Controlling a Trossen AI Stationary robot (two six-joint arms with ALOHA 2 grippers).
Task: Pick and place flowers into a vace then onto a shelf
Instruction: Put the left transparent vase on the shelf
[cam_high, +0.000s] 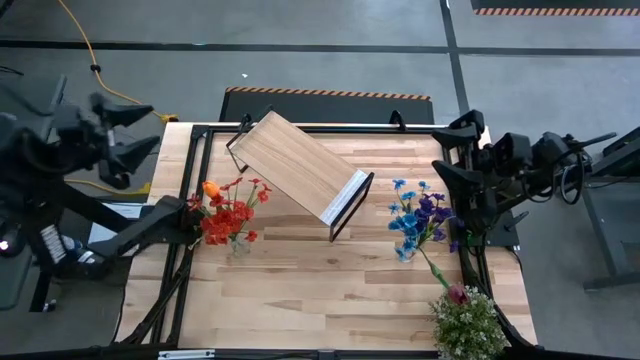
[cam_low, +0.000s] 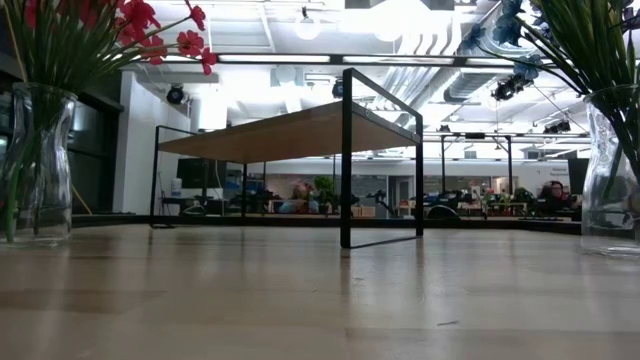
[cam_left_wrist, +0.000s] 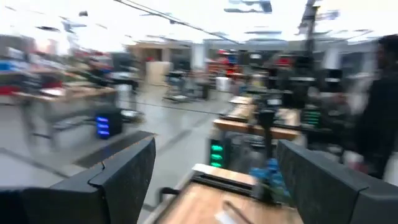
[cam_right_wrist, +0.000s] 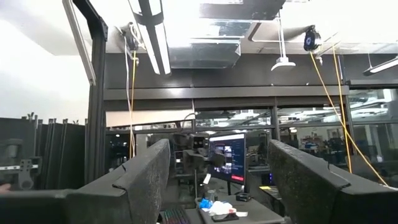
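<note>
High view is showing the shelf sitting near the middle of the table, slightly toward 12 o'clock, its long axis running diagonally from about 10 o'clock to 4 o'clock. Its light wood board is facing up, and the black frame end at the 4 o'clock tip is standing just short of the blue blooms.

At 9 o'clock from the shelf, the red sprays and the orange tulip are standing upright in a clear vase, heads fanning outward. At 3 o'clock, the blue and purple blooms are standing in a 2nd clear vase, which is showing plainly only in the low view. The dark pink rose is lying at 5 o'clock, its stem running up toward the blue bunch and its head resting against the bushy green plant.

The left gripper is hanging off the table's 10 o'clock corner, well apart from every flower, its fingers standing wide and holding nothing. The right gripper is waiting over the 2 o'clock edge, near the blue blooms but not touching them, its fingers only partly open and empty.
</note>
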